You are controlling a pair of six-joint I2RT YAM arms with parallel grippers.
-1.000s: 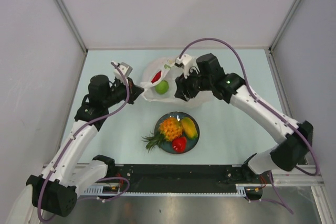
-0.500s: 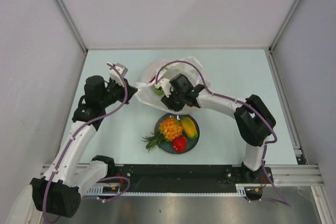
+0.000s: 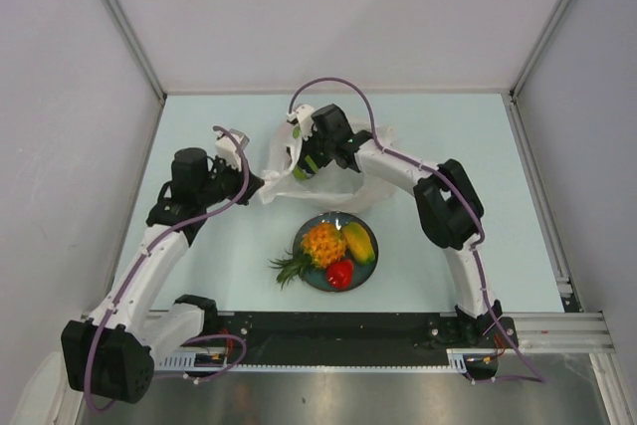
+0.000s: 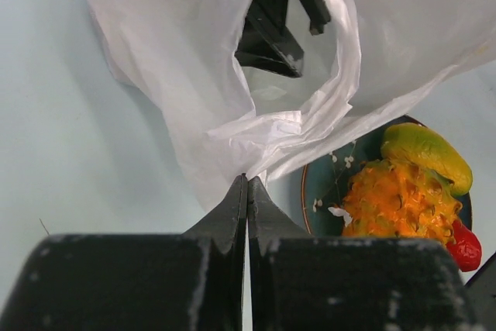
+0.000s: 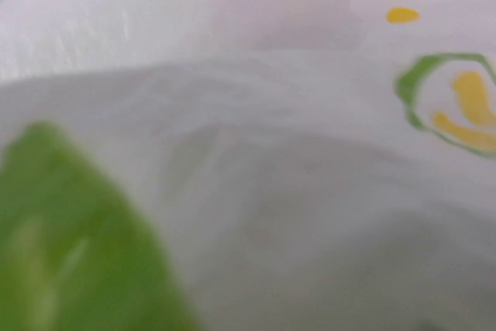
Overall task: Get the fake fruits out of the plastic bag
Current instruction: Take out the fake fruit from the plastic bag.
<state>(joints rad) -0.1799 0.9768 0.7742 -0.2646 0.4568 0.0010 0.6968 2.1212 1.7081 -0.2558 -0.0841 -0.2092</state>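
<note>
Left gripper (image 4: 246, 185): jaws closed, pinching plastic bag (image 4: 178, 75) edge. Right gripper (image 3: 305, 159): inside bag, jaws indiscernible; blurred green fruit (image 5: 62, 253) apparently beside.

A lab test cell: plain white panel walls (image 3: 328, 17) and aluminium framing (image 3: 121, 22) enclose a pale tabletop (image 3: 468, 126).

1. One plastic bag (image 3: 343, 184), white and translucent.
2. Four fake fruits in view, itemised in items 3 to 6.
3. One pineapple (image 3: 322, 243) with a single green leafy crown.
4. One yellow mango-like fruit (image 3: 358, 242).
5. One red fruit (image 3: 340, 273).
6. One green round fruit (image 3: 302, 174), partly hidden by the bag film.
7. One dark round plate (image 3: 369, 267), carrying three of the four fruits.
8. Two arms, with one tool each: left tool (image 4: 247, 185) and right tool (image 3: 308, 159).
9. One bench (image 3: 448, 146).
</note>
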